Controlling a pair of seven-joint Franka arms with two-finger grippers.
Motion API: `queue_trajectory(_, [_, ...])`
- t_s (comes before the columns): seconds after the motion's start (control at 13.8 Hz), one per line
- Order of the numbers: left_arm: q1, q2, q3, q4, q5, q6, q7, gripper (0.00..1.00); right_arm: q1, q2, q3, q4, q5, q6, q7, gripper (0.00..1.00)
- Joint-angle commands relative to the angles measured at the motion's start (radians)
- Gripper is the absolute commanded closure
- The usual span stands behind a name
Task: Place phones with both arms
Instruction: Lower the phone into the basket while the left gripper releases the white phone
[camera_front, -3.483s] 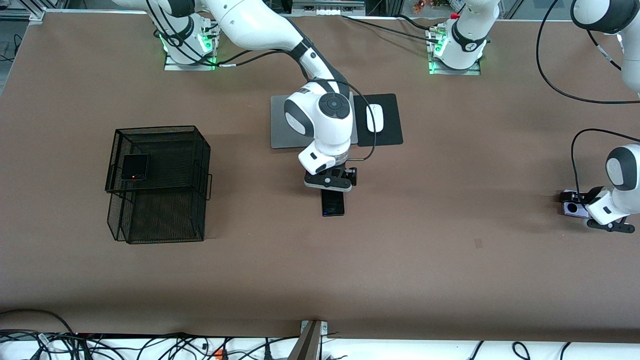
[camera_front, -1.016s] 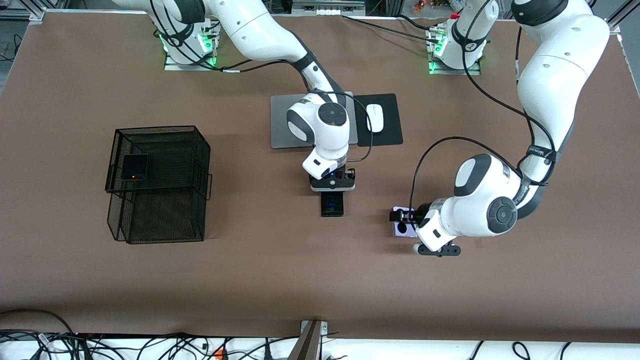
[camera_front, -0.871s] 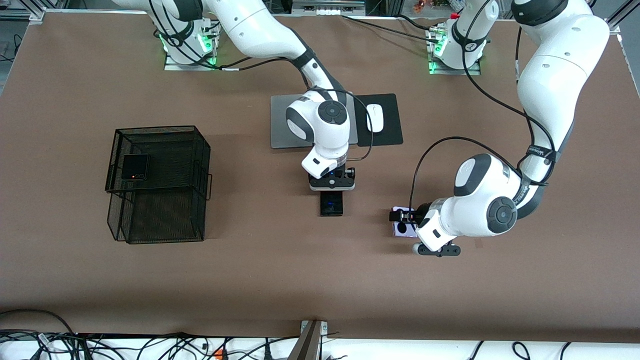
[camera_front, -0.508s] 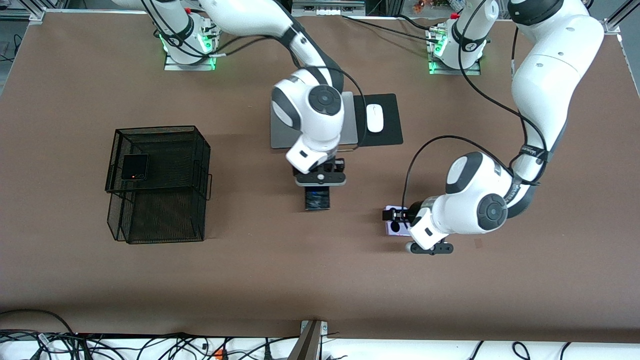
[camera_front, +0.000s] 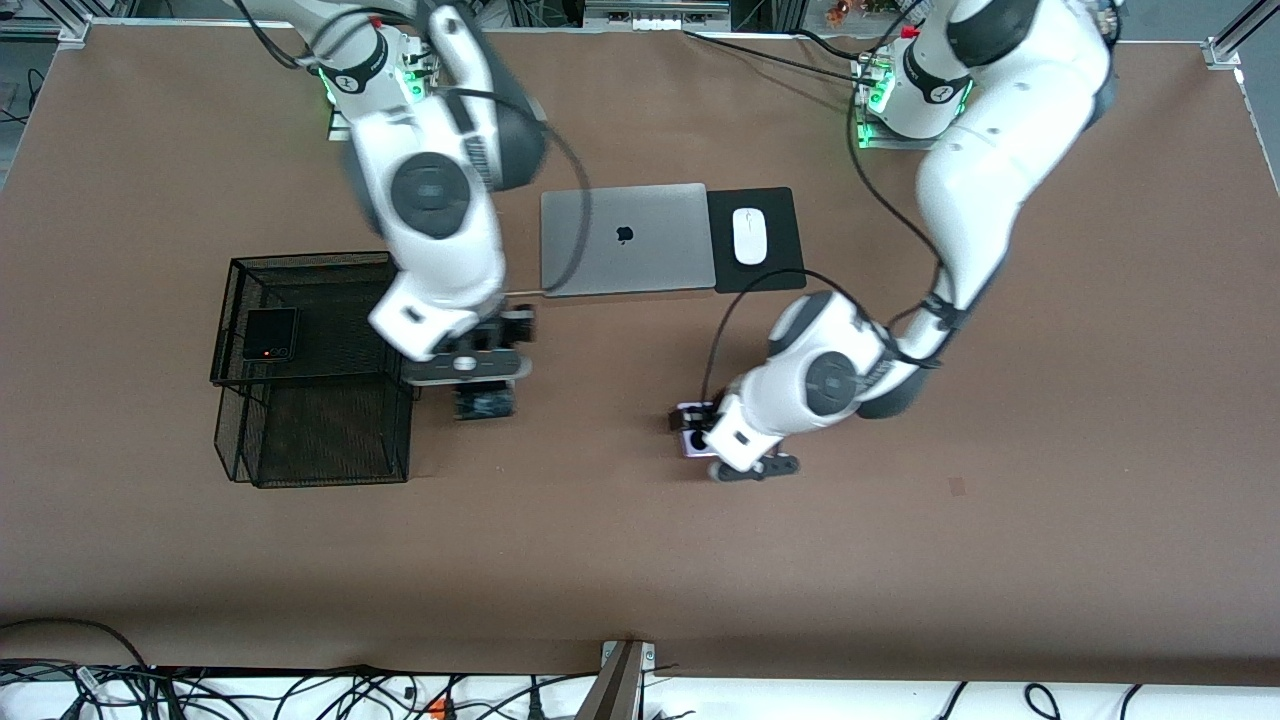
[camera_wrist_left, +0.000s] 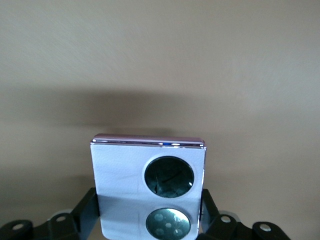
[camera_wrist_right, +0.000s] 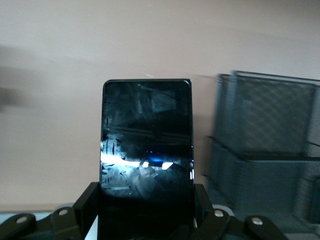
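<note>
Covering the whole work area is a brown table (camera_front: 640, 560), with cables trailing along the edge nearest the front camera and the two arm bases bolted at the other long edge. Three phones are in view. The right gripper (camera_front: 470, 375) is up over bare table just beside the black mesh rack (camera_front: 315, 440), clamped tight on the slim black phone (camera_wrist_right: 146, 165), which sticks out past its fingers toward the front camera. The left gripper (camera_front: 722, 450) hangs over the table's middle, nearer the front camera than the laptop (camera_front: 625, 238), closed on the lavender phone (camera_wrist_left: 149, 192) with both round lenses showing. The third phone, the folded black one (camera_front: 270, 334), lies on the rack's top shelf, at the corner away from the right gripper. One rack, one laptop, one white mouse (camera_front: 749, 236) on a black pad (camera_front: 785, 240). Wide bare table lies between both grippers and the front edge, and more toward the left arm's end.
</note>
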Motion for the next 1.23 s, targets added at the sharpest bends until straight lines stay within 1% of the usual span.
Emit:
queue_trajectory(0.0, [-0.155, 0.005, 0.140, 0.019, -0.020, 0.042, -0.060, 0.63, 0.015, -0.201, -0.090, -0.257, 0.011, 0.067, -0.141, 0.39])
queue_trajectory(0.07, [-0.183, 0.008, 0.167, 0.019, -0.020, 0.052, -0.070, 0.57, 0.015, -0.240, -0.123, -0.329, 0.011, 0.100, -0.180, 0.39])
queue_trajectory(0.15, [-0.197, 0.009, 0.176, 0.018, -0.017, 0.059, -0.065, 0.32, 0.017, -0.288, -0.136, -0.409, 0.010, 0.136, -0.192, 0.39])
queue_trajectory(0.22, [-0.195, 0.008, 0.178, 0.014, -0.008, 0.061, -0.052, 0.00, 0.015, -0.331, -0.145, -0.481, 0.005, 0.168, -0.192, 0.39])
queue_trajectory(0.36, [-0.189, -0.003, 0.178, 0.016, -0.006, 0.059, -0.059, 0.00, 0.017, -0.392, -0.176, -0.610, -0.004, 0.237, -0.196, 0.39])
queue_trajectory(0.44, [-0.188, -0.016, 0.178, 0.014, -0.001, 0.055, -0.058, 0.00, 0.017, -0.408, -0.188, -0.655, -0.006, 0.257, -0.200, 0.39])
queue_trajectory(0.58, [-0.174, -0.049, 0.175, 0.007, -0.006, 0.021, -0.058, 0.00, 0.017, -0.422, -0.223, -0.698, -0.007, 0.260, -0.208, 0.39])
queue_trajectory(0.73, [-0.149, -0.122, 0.164, 0.019, -0.020, -0.112, -0.058, 0.00, 0.017, -0.423, -0.228, -0.720, -0.009, 0.257, -0.208, 0.39])
queue_trajectory(0.8, [-0.125, -0.160, 0.140, 0.021, -0.030, -0.188, -0.059, 0.00, 0.017, -0.422, -0.233, -0.723, -0.010, 0.257, -0.208, 0.39])
queue_trajectory(0.94, [-0.030, -0.237, 0.077, 0.021, -0.107, -0.304, -0.056, 0.00, 0.015, -0.419, -0.251, -0.726, -0.025, 0.259, -0.209, 0.39])
queue_trajectory(1.02, [0.034, -0.274, 0.035, 0.022, -0.116, -0.368, -0.045, 0.00, 0.015, -0.411, -0.254, -0.726, -0.032, 0.262, -0.214, 0.38])
queue_trajectory(1.09, [0.096, -0.308, 0.009, 0.022, -0.116, -0.431, -0.015, 0.00, 0.015, -0.397, -0.260, -0.724, -0.042, 0.279, -0.217, 0.39])
queue_trajectory(1.16, [0.155, -0.337, 0.007, 0.022, -0.116, -0.480, 0.039, 0.00, 0.015, -0.381, -0.275, -0.724, -0.045, 0.314, -0.220, 0.39])
